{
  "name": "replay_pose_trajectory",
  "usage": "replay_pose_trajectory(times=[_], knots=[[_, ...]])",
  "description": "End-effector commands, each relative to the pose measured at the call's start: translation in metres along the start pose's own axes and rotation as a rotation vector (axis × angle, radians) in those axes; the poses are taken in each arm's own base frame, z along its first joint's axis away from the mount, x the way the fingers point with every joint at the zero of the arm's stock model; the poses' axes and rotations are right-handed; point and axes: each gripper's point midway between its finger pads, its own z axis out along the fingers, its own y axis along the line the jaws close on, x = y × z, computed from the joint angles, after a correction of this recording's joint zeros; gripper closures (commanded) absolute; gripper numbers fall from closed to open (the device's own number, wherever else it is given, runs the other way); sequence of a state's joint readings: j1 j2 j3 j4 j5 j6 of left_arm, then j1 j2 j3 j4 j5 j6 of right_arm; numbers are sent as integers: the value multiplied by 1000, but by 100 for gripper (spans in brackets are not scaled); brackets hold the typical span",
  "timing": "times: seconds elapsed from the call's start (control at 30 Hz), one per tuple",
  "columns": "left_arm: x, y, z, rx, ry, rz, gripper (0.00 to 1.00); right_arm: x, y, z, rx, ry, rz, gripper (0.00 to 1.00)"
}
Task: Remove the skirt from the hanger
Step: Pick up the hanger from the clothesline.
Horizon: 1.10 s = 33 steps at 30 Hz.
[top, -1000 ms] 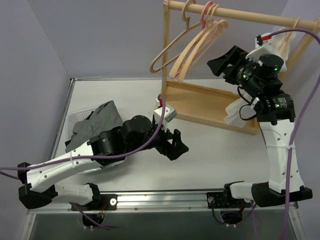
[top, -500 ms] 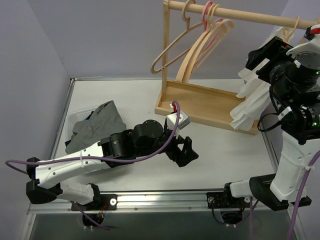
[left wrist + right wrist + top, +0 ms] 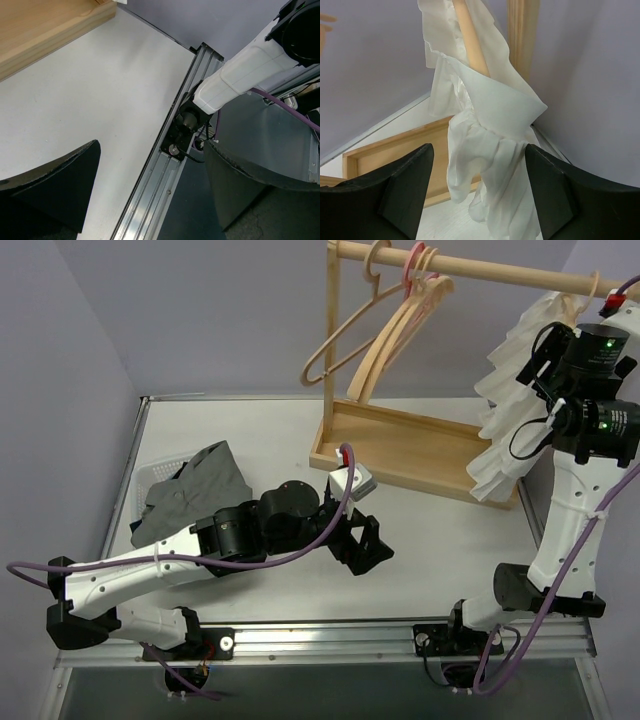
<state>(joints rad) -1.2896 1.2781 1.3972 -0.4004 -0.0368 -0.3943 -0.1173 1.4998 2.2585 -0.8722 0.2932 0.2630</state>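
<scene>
The grey skirt (image 3: 195, 490) lies crumpled on a white basket (image 3: 148, 476) at the table's left, on no hanger. Bare pale-wood hangers (image 3: 385, 335) dangle from the rail (image 3: 480, 268) with a pink one (image 3: 412, 270) among them. My left gripper (image 3: 368, 545) hovers open over the middle of the table, and the left wrist view shows the left gripper (image 3: 150, 192) with nothing between its fingers. My right gripper (image 3: 540, 352) is raised at the white ruffled blouse (image 3: 510, 410). In the right wrist view the right gripper (image 3: 477, 192) is open, the blouse (image 3: 490, 135) hanging between its fingers.
The wooden rack's base tray (image 3: 400, 445) stands at the back of the table. The blouse hangs on a wooden hanger (image 3: 470, 40) beside the rack's right post (image 3: 522, 30). The metal rail (image 3: 155, 185) at the table's near edge and the right arm's base (image 3: 250, 70) lie ahead of my left gripper.
My right arm swung from in front of the bare hangers to the right, now facing the blouse. My left arm shifted slightly right over the table.
</scene>
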Motion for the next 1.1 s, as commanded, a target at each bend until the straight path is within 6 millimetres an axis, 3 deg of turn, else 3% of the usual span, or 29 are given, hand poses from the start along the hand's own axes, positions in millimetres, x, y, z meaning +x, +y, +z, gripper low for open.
replay_pose_trajectory(times=[0.0,0.17,0.33,0.43,0.47,0.5,0.57,0.67,0.7,0.87,1.07], knots=[[-16,-8,-13,35,-61,31,7,-8,1,13,12,-35,-44,31],[-15,-7,-12,35,-59,34,7,6,10,34,-13,-8,-64,32],[-14,-7,-14,34,-56,39,7,27,1,46,27,13,-97,33],[-12,-6,-13,33,-50,37,7,34,5,51,6,10,-104,41],[-13,-7,-14,37,-50,37,7,35,4,52,7,7,-105,45],[-13,-8,-14,39,-53,34,7,35,3,52,11,4,-108,56],[-13,-8,-14,42,-50,31,7,37,2,56,24,0,-115,65],[-14,-7,-15,36,-56,22,10,34,-3,58,55,-9,-118,88],[-13,-7,-14,34,-53,20,13,33,-4,58,59,-10,-114,100],[-15,-5,-14,25,-60,2,13,19,7,44,-22,-64,-90,100],[-16,-1,-13,23,-63,-19,13,-10,26,3,-189,-164,-29,100]])
